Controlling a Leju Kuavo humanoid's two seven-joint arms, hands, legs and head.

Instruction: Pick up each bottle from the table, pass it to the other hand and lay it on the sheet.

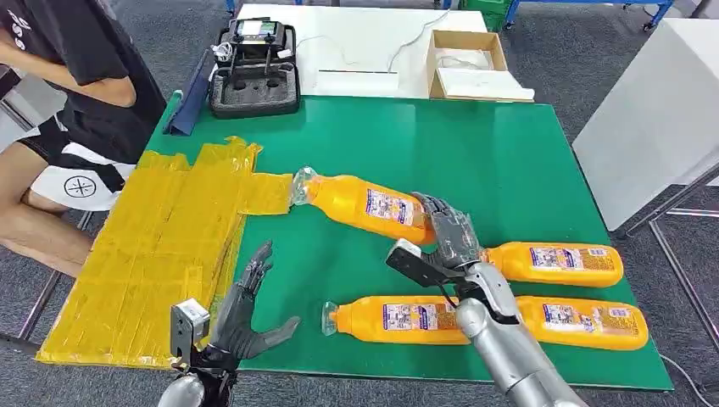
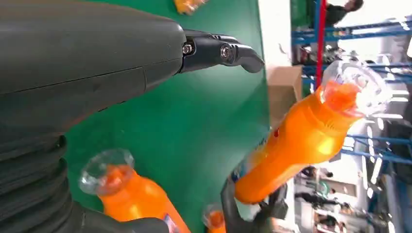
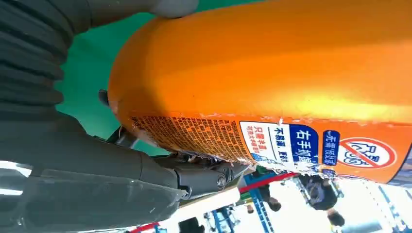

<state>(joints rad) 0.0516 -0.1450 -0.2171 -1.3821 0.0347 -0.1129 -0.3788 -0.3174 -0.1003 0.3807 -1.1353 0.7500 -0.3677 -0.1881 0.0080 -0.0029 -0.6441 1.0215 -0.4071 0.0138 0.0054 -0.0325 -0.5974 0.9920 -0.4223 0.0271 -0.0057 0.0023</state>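
Observation:
My right hand [image 1: 445, 237] grips the base end of an orange bottle [image 1: 360, 203] with a clear cap, holding it tilted above the green table [image 1: 509, 153], cap toward the yellow sheet [image 1: 161, 246]. The wrist view has that bottle [image 3: 272, 73] pressed close against the fingers [image 3: 204, 177]. My left hand [image 1: 246, 309] is open, fingers spread, at the sheet's near right edge, apart from the bottle. From the left wrist the held bottle [image 2: 301, 141] is ahead of the fingers [image 2: 228, 51]. Three more orange bottles lie flat: [image 1: 394, 320], [image 1: 555, 263], [image 1: 585, 322].
A person [image 1: 59, 110] sits at the table's left side beside the sheet. A black foam case [image 1: 254, 68] and an open cardboard box [image 1: 470, 64] stand beyond the far edge. A white cabinet [image 1: 653, 119] stands to the right.

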